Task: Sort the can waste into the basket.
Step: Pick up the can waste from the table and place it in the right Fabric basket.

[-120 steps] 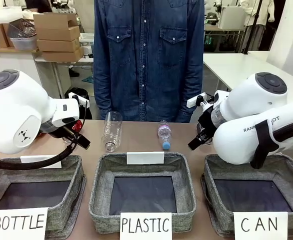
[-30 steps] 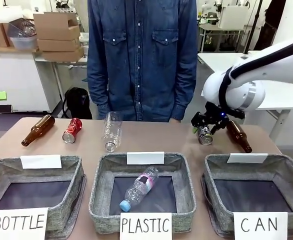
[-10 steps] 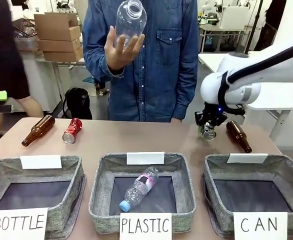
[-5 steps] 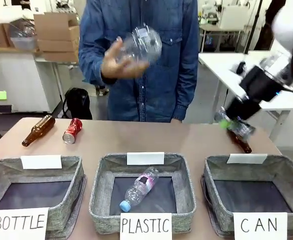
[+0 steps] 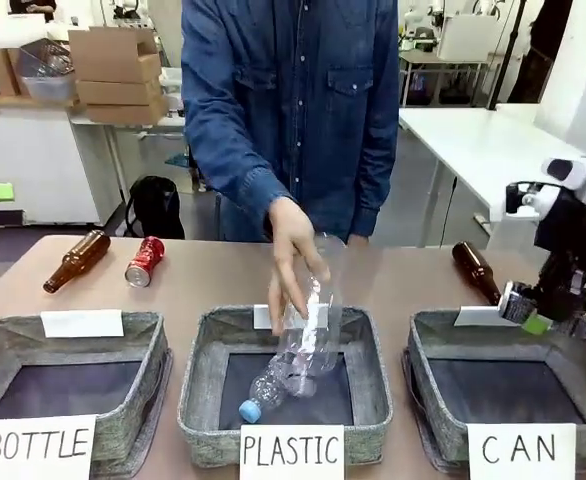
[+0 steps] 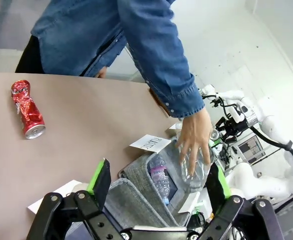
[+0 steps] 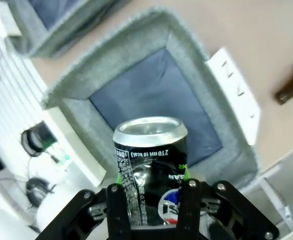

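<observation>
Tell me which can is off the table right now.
The dark black-blue can, clamped in the right gripper above the CAN basket. The dented red can lies on the table beside a brown bottle.

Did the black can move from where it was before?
Yes. The black can was left of the brown bottle; now the right pincer holds it to the bottle's right, over the CAN basket's far edge.

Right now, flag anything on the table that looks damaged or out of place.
The small red metal can lying at the table's left is crumpled and dented, and it sits beside a brown glass bottle, far from the grey fabric CAN basket. Nothing is spilled.
</observation>
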Motion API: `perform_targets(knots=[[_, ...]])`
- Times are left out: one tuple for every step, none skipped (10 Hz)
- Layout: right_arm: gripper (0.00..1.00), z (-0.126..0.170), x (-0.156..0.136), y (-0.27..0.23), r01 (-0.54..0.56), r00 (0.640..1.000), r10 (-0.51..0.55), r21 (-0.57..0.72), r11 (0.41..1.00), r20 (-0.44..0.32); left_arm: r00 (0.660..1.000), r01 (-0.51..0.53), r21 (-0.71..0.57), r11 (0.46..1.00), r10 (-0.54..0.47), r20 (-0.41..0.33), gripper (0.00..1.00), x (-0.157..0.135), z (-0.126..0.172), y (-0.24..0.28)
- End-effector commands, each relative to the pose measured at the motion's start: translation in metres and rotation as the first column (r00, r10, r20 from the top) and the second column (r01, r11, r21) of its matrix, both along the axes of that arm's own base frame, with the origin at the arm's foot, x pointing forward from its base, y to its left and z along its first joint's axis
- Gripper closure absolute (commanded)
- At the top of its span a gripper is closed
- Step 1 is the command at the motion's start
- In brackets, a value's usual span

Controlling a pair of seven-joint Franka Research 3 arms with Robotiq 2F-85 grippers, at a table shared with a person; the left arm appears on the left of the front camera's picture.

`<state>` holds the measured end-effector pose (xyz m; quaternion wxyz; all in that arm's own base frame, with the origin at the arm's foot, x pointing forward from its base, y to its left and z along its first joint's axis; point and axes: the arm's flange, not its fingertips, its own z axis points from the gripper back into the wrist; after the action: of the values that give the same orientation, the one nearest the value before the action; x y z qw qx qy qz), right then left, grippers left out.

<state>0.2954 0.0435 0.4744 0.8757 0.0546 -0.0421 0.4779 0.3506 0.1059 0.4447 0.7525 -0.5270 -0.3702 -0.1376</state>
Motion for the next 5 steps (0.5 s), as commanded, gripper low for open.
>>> perform_targets(knots=[[1.00, 0.0007, 0.0018, -0.0016, 0.153, 0.987, -0.150, 0.059, 0.986, -0.054, 1.000, 0.000, -0.012, 1.000, 0.000, 0.029, 0.00, 0.0004, 0.0010, -0.0013], [1.00, 0.0007, 0.0018, -0.0016, 0.153, 0.987, -0.150, 0.059, 0.986, -0.054, 1.000, 0.000, -0.012, 1.000, 0.000, 0.029, 0.00, 0.0004, 0.0010, -0.0013], [0.59, -0.0010, 0.0001, -0.0026, 0.046, 0.999, -0.046, 0.016, 0.999, -0.014, 1.000, 0.000, -0.012, 1.000, 0.000, 0.029, 0.00, 0.0004, 0.0010, -0.0013], [0.59, 0.0018, 0.0019, -0.0068, -0.094, 0.995, 0.094, 0.005, 0.996, -0.039, 1.000, 0.000, -0.012, 1.000, 0.000, 0.029, 0.00, 0.0004, 0.0010, -0.0013], [0.59, 0.0008, -0.0038, -0.0108, -0.185, 0.981, 0.185, 0.000, 0.983, -0.065, 1.000, 0.000, -0.012, 1.000, 0.000, 0.029, 0.00, 0.0004, 0.0010, -0.0013]])
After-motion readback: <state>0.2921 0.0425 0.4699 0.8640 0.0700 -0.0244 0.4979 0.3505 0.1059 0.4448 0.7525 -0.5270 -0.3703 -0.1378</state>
